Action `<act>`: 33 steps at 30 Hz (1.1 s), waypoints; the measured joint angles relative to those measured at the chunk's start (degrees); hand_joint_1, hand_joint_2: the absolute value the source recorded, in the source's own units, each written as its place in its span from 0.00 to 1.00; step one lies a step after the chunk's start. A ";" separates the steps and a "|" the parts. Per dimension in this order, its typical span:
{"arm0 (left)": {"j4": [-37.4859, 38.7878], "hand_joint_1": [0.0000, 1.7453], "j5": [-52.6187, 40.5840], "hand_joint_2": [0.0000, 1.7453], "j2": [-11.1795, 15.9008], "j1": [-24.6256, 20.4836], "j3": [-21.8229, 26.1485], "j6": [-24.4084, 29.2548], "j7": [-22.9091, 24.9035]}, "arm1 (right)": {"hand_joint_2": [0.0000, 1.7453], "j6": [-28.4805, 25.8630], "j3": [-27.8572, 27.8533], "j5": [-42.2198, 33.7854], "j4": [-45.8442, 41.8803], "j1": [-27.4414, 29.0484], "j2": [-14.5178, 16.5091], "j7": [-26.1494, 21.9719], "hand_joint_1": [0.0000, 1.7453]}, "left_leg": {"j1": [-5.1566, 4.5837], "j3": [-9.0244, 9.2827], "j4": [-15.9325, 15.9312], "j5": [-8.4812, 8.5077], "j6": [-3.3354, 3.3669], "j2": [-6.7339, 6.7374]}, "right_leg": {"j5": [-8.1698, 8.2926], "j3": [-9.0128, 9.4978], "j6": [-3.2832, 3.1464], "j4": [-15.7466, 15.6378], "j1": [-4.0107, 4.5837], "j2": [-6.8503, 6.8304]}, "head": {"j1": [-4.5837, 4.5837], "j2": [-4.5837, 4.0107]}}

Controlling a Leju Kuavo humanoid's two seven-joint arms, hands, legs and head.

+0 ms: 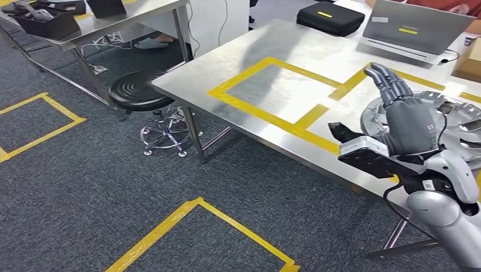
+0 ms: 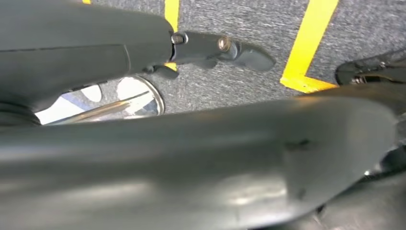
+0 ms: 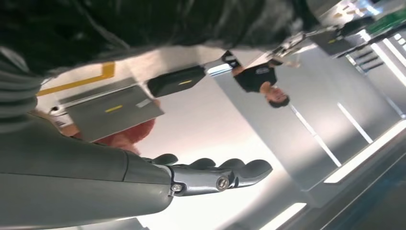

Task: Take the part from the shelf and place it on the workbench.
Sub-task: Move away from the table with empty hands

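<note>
The steel workbench (image 1: 272, 51) takes up the upper right of the head view, its top marked off in rectangles by yellow tape (image 1: 266, 116). Beneath and around it runs dark grey carpet (image 1: 85, 187), taped with yellow squares of its own. A second steel table (image 1: 122, 20) stands at the far left, bearing a black tray (image 1: 48, 25).

On the workbench's right end lies the part (image 1: 456, 122) — a round silver metal disc with cut-outs, flat on the surface inside one of the taped rectangles. The right hand (image 1: 405, 116) stands upright just in front of it, its back to the camera, fingers (image 1: 388, 79) straight and close together, nothing in them. The right wrist view agrees: the fingers (image 3: 225, 172) stretch out with only air around them. Whether the palm touches the disc cannot be told, since the hand covers that edge.

At the workbench's far side sit a grey laptop (image 1: 417, 25) and a black zip case (image 1: 330, 17) with a yellow label. A black round stool (image 1: 139, 90) on a star base stands between the two tables.

The left hand (image 2: 210, 50) appears in its wrist view over the carpet, a dark finger extended (the rest is blurred by the cover close to the lens), so its state cannot be told. A round shiny rim (image 2: 143, 98) shows beside it.

A person in a black shirt (image 3: 261, 79) appears in the right wrist view.
</note>
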 joint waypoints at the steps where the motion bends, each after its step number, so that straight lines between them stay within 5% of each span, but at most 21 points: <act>1: 0.04 0.00 -0.11 0.00 0.01 -0.05 0.00 -0.06 0.05 | 1.00 0.23 0.07 -0.20 0.01 0.04 -0.09 -0.04 0.00 | 0.01 -0.09 -0.08 0.18 0.37 -0.52 | -1.85 -1.43 0.07 3.07 -0.06 1.68 | 0.09 0.00; 3: 0.12 0.00 -0.35 0.00 -0.07 -0.12 0.00 -0.20 0.14 | 1.00 0.48 0.21 -0.42 0.02 0.24 -0.27 -0.09 0.00 | -0.21 -0.41 -0.06 0.37 0.83 -1.73 | -5.58 -5.19 -0.11 11.32 0.09 3.91 | 0.21 0.00; 5: 0.14 0.00 -0.78 0.00 -0.08 -0.07 0.00 -0.12 0.15 | 1.00 0.43 0.29 -0.52 -0.10 0.60 -0.33 -0.09 0.00 | -0.48 -0.57 0.01 0.48 1.01 -3.21 | -6.05 -7.10 -0.48 15.10 0.29 4.44 | 0.22 0.00; 7: 0.09 0.00 -1.18 0.00 0.29 0.08 0.00 0.35 -0.03 | 1.00 0.27 0.32 -0.47 -1.06 1.04 -0.34 0.02 0.00 | -0.68 -0.55 0.17 0.51 1.03 -4.81 | -2.39 -4.73 -1.16 10.00 0.46 5.25 | 0.22 0.00; 9: -0.18 0.00 -1.13 0.00 0.86 0.35 0.00 1.30 -0.57 | 1.00 0.35 0.32 -0.33 -2.72 1.40 -0.39 0.29 0.00 | -0.77 -0.76 0.45 0.55 0.89 -6.26 | 0.94 -1.04 -1.88 2.46 0.36 8.14 | 0.14 0.00; 11: -1.04 0.00 -0.36 0.00 1.36 0.99 0.05 3.11 -1.61 | 1.00 0.78 0.33 -0.39 -4.35 1.74 -0.52 0.54 0.00 | -0.65 -1.47 0.72 0.83 0.35 -7.58 | 1.48 0.65 -2.11 -0.81 0.32 9.82 | 0.15 0.00; 13: -2.48 0.00 0.65 0.00 1.81 1.98 0.08 5.18 -2.67 | 1.00 1.29 0.39 -0.55 -5.77 2.07 -0.60 0.61 0.00 | -0.47 -2.03 0.76 1.13 -0.39 -8.75 | 1.45 0.96 -2.14 -1.40 0.28 8.63 | 0.23 0.00; 15: -4.23 0.00 1.03 0.00 2.34 2.68 0.04 6.65 -3.13 | 1.00 1.87 0.51 -0.65 -6.89 2.18 -0.60 0.63 0.00 | -0.66 -2.86 2.43 -0.10 -1.04 -6.93 | 1.71 1.32 -2.48 -1.97 0.03 6.99 | -0.07 0.00; 18: -6.17 0.00 0.33 0.00 3.28 2.96 -0.04 7.10 -2.90 | 1.00 2.93 0.79 -0.65 -7.83 2.17 -0.60 1.24 0.00 | -0.42 -7.35 12.46 -5.25 -1.99 -2.21 | 1.74 1.53 -2.90 -2.20 0.13 4.23 | -0.45 0.00; 20: -6.48 0.00 -0.28 0.00 3.74 2.86 -0.04 5.71 -2.58 | 1.00 3.36 1.07 -0.61 -7.93 2.17 -0.60 1.72 0.00 | 0.05 -9.17 16.85 -6.39 -2.49 -1.45 | 1.63 1.53 -2.93 -2.16 0.25 2.32 | -0.44 0.00; 22: -6.02 0.00 -0.97 0.00 3.96 2.50 -0.05 3.25 -1.93 | 1.00 3.39 1.31 -0.51 -7.86 2.16 -0.60 1.98 0.00 | 0.34 -6.65 12.59 -3.70 -2.73 -0.70 | 1.52 1.61 -2.79 -2.14 0.26 0.60 | -0.45 0.00; 25: -4.43 0.00 -1.71 0.00 4.00 1.46 -0.06 0.27 -1.15 | 1.00 3.07 1.44 -0.34 -7.62 2.15 -0.60 2.23 0.00 | 0.02 -0.87 1.85 -0.12 -2.18 2.65 | 1.21 1.84 -2.12 -2.05 0.59 -1.39 | -0.37 0.00; 26: -4.04 0.00 -1.81 0.00 4.02 1.12 -0.05 -0.15 -1.04 | 1.00 2.97 1.49 -0.30 -7.55 2.14 -0.60 2.27 0.00 | -0.20 -0.39 0.70 0.01 -1.82 3.01 | 1.12 1.90 -1.83 -2.02 0.73 -1.98 | -0.31 0.00; 28: -3.53 0.00 -1.86 0.00 4.14 0.74 -0.03 -0.46 -0.94 | 1.00 2.89 1.59 -0.22 -7.42 2.14 -0.60 2.29 0.00 | -0.47 -0.66 0.53 0.18 -1.07 1.70 | 0.98 2.11 -1.21 -2.07 0.73 -3.10 | -0.25 0.00; 30: -3.06 0.00 -1.91 0.00 4.32 0.63 -0.03 -0.61 -0.86 | 1.00 2.83 1.64 -0.16 -7.32 2.17 -0.60 2.31 0.00 | -0.38 -0.64 0.20 0.43 -0.42 0.56 | -0.23 1.63 -0.66 -0.89 0.41 -1.59 | -0.20 0.00; 33: -2.20 0.00 -1.85 0.00 4.41 0.24 -0.04 -0.61 -0.81 | 1.00 2.74 1.78 -0.12 -7.09 2.50 -0.60 2.42 0.00 | -0.22 -0.71 -0.03 0.74 0.37 -1.26 | -5.36 -3.03 -0.48 8.77 0.26 3.34 | 0.05 0.00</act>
